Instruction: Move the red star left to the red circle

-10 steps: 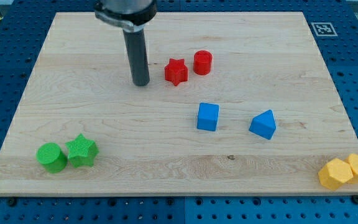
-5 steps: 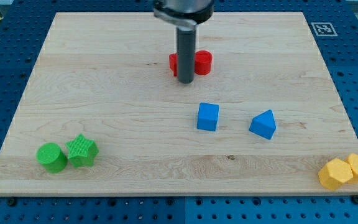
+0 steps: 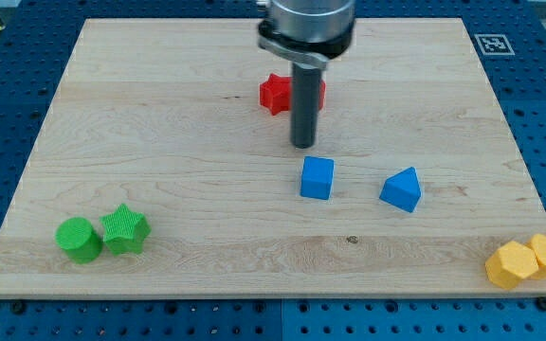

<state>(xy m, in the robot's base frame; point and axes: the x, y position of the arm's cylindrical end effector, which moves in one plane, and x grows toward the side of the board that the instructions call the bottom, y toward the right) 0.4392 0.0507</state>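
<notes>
The red star (image 3: 275, 94) lies near the top middle of the wooden board (image 3: 159, 170). The red circle (image 3: 320, 92) is just to its right, mostly hidden behind my rod; only its right edge shows. Whether the two touch is hidden by the rod. My tip (image 3: 303, 145) rests on the board below both red blocks, slightly right of the star and just above the blue cube (image 3: 317, 177). It touches no block.
A blue wedge-like block (image 3: 402, 189) sits right of the blue cube. A green circle (image 3: 79, 239) and green star (image 3: 125, 229) sit at the bottom left. Two yellow blocks (image 3: 526, 260) sit at the bottom right corner.
My rod swept from left of the red star to the right and then down, now below the red pair. The star ended up slightly higher and closer to the circle.
</notes>
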